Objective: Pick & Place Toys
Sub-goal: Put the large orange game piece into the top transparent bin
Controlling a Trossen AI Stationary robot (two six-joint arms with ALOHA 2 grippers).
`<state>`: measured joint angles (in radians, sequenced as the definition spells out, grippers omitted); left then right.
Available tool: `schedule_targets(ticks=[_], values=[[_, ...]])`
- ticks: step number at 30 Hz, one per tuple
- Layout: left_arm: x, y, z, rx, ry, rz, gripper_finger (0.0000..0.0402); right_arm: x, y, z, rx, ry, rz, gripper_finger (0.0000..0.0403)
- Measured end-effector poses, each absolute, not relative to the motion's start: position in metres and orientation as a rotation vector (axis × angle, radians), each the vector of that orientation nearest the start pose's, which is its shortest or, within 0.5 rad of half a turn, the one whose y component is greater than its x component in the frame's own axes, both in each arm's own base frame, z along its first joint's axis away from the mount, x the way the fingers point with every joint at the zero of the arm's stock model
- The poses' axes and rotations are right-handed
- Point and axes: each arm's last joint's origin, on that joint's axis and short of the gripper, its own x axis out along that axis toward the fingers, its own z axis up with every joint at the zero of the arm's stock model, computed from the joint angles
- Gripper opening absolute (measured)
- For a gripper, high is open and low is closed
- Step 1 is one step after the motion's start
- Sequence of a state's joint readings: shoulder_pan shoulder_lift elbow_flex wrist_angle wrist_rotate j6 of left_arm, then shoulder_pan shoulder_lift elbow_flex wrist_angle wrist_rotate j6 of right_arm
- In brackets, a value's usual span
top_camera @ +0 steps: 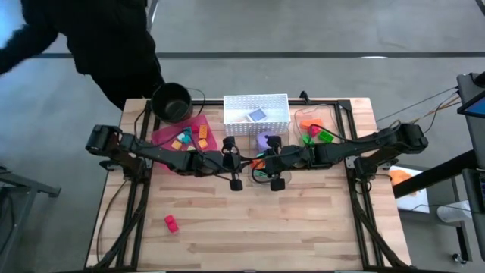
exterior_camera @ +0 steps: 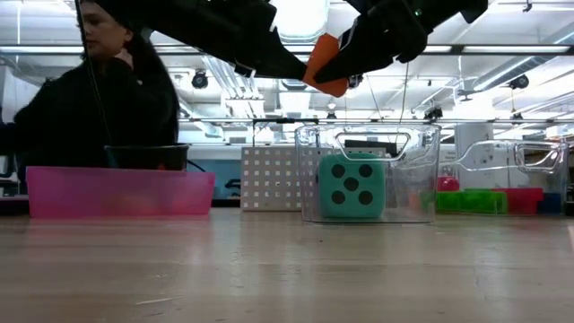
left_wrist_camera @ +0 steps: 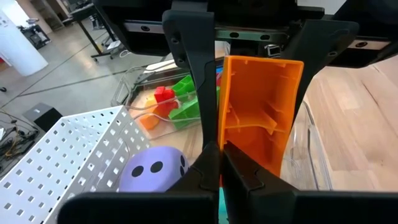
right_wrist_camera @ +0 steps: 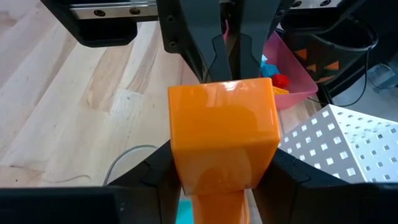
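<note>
The right hand (right_wrist_camera: 221, 180) pinches a glossy, hollow orange brick (right_wrist_camera: 222, 134) above the wooden worktop (top_camera: 265, 220). Directly opposite, the left hand (left_wrist_camera: 219, 168) has its fingers pressed together against the brick's edge.

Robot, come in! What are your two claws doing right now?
Right gripper shut on orange brick, mid-table, raised. Left gripper shut beside it. Teal die in clear bin below.

2 matte black jointed arms (top_camera: 174, 155), each ending in 2 flat dark fingers (left_wrist_camera: 196, 74).
</note>
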<state>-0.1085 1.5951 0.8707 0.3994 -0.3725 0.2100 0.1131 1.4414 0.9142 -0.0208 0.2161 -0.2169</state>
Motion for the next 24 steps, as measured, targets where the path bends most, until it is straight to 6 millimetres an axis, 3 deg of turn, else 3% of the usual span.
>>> schedule_targets(ticks=[8,24], values=[[0.3386,-0.0263,0.2199,0.284,0.342,0.228,0.0036,0.3085,0.0288,0.2439,-0.301,0.55,-0.042,0.016],[0.3386,-0.0263,0.2198,0.28,0.342,0.229,0.0041,0.3082,0.0286,0.2434,-0.302,0.557,-0.043,0.0162]])
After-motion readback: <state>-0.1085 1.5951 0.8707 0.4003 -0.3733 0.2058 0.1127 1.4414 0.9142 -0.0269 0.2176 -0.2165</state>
